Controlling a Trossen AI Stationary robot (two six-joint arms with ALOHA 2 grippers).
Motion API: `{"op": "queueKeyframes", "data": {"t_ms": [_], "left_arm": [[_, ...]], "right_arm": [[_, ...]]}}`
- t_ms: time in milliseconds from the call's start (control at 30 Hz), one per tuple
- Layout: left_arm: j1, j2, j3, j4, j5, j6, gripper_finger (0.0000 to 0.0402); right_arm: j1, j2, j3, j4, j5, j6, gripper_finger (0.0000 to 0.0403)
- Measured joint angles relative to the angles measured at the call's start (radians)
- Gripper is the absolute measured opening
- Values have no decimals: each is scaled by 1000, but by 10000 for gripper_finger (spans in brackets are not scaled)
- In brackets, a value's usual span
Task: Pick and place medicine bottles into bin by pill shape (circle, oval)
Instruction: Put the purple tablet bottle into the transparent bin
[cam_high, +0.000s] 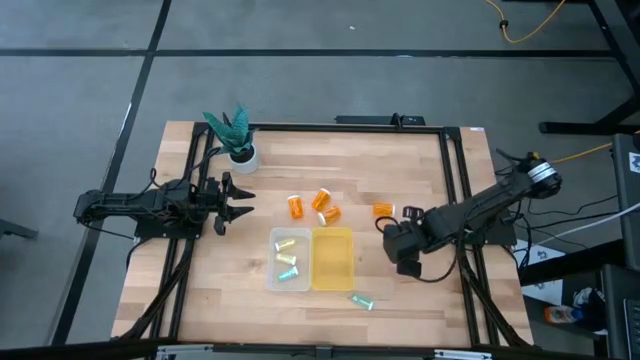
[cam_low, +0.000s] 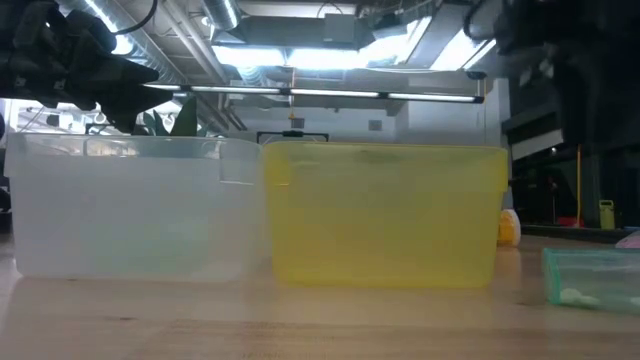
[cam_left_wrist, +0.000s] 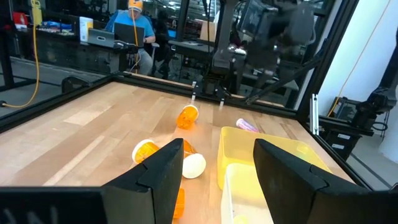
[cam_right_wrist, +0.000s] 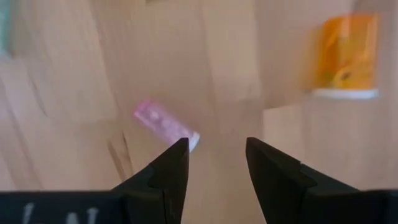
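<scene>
Four orange bottles (cam_high: 297, 206) lie on the worktop (cam_high: 200, 290). There are two bins, one clear (cam_high: 271, 262) and one yellow (cam_high: 333, 283). Three pastel vials (cam_high: 288, 259) lie in the clear bin. One teal vial (cam_high: 361, 301) and one pink vial (cam_right_wrist: 165, 124) lie loose on the worktop. One potted plant (cam_high: 235, 132) stands there too.

Both arms reach inward over the table, fingers parted

The left gripper (cam_high: 238, 199) sits at nine o'clock, its arm stretched level toward centre, jaws spread. The right gripper (cam_high: 403, 243) hangs at four o'clock of centre, its arm angled in from the three o'clock edge, fingers (cam_right_wrist: 168, 171) apart
</scene>
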Motion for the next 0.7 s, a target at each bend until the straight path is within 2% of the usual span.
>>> {"op": "queueKeyframes", "data": {"t_ms": [300, 500, 700], "left_arm": [[0, 0, 0, 0, 0, -2, 190], [0, 0, 0, 0, 0, -2, 190], [0, 0, 0, 0, 0, -2, 190]], "right_arm": [[12, 71, -152, 259, -103, -72, 161], [13, 95, -196, 269, -186, -85, 161], [11, 132, -261, 379, -152, -101, 161]]}}
